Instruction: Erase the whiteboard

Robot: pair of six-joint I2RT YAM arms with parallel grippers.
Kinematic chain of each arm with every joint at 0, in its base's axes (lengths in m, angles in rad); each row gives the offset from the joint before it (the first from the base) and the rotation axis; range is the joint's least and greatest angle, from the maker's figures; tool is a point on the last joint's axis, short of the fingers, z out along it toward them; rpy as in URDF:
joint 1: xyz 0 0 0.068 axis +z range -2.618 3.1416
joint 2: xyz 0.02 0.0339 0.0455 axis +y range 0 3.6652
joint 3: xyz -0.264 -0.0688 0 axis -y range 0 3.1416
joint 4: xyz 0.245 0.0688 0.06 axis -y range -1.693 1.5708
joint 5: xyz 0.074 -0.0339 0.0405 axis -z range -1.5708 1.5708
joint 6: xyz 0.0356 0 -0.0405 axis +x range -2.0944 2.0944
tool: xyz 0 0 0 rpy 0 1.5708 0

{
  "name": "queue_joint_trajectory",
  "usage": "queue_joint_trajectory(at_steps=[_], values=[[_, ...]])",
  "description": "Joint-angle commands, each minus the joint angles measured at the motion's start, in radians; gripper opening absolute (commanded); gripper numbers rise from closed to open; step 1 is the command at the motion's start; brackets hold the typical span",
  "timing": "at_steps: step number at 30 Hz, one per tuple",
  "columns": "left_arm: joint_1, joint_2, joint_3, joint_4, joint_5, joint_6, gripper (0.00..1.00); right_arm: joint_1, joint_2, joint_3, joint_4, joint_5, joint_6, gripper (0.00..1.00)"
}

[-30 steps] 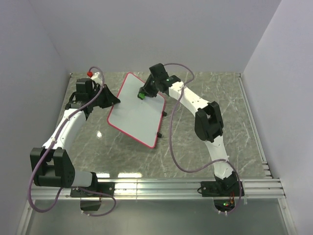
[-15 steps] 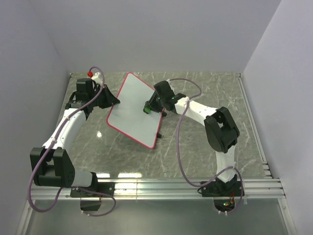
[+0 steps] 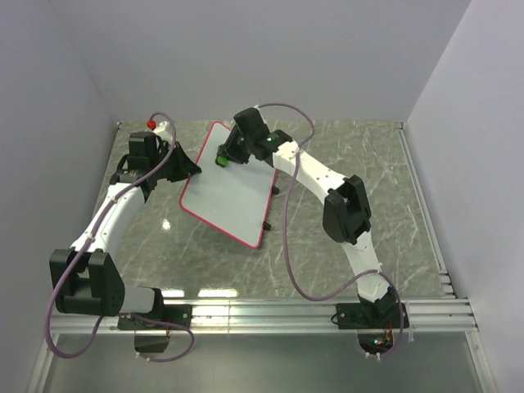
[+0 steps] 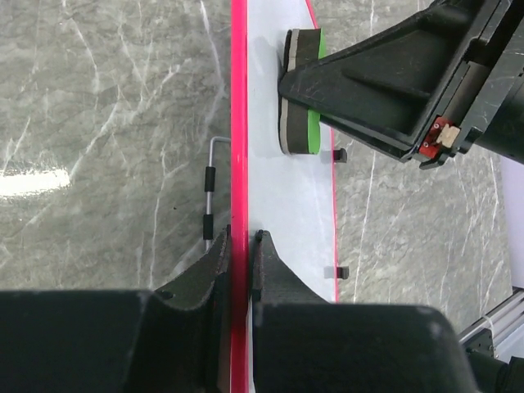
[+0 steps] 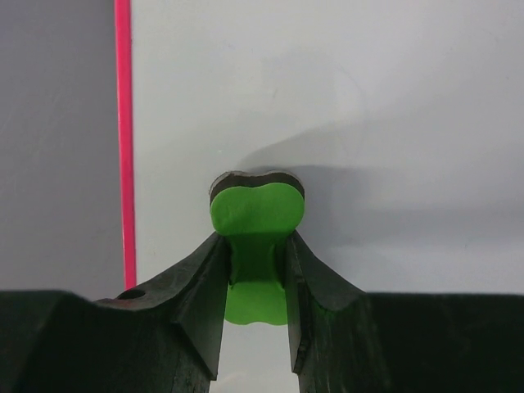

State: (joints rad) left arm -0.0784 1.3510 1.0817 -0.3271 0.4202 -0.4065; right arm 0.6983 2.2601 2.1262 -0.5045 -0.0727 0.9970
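The whiteboard (image 3: 233,192), white with a thin red rim, stands tilted on the marble table. My left gripper (image 3: 190,166) is shut on its left red edge (image 4: 239,164), one finger on each side. My right gripper (image 3: 227,154) is shut on the green bone-shaped eraser (image 3: 221,160) and presses its dark felt face against the board near the upper left corner. In the right wrist view the eraser (image 5: 257,214) sits on the white surface (image 5: 368,115), just right of the red rim (image 5: 123,139). In the left wrist view the eraser (image 4: 301,90) touches the board face. No scribbles show.
Small black tabs (image 3: 268,225) stick out of the board's right edge. A metal wire stand (image 4: 210,188) shows behind the board. A red knob (image 3: 151,123) sits on my left arm, near the gripper. An aluminium rail (image 3: 311,311) runs along the near edge.
My right gripper swept the eraser down to the board's right side, then back up and left to the upper left corner. The left gripper and board stayed put.
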Motion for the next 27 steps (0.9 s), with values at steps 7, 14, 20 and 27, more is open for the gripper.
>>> queue_joint_trajectory(at_steps=[7,14,20,27], values=[[-0.069,-0.021,-0.071,-0.032,0.000,0.041,0.11,-0.028,-0.336,-0.536,0.070,0.062,0.023,0.00],[-0.072,-0.058,-0.091,-0.035,-0.043,0.048,0.37,-0.157,-0.672,-0.952,0.070,0.165,-0.040,0.00],[-0.072,-0.099,-0.109,-0.038,-0.075,0.044,0.67,-0.235,-0.804,-1.153,0.009,0.269,-0.060,0.00],[-0.072,-0.157,-0.031,-0.092,-0.136,0.017,0.82,-0.272,-0.731,-1.145,0.041,0.223,-0.187,0.85]])
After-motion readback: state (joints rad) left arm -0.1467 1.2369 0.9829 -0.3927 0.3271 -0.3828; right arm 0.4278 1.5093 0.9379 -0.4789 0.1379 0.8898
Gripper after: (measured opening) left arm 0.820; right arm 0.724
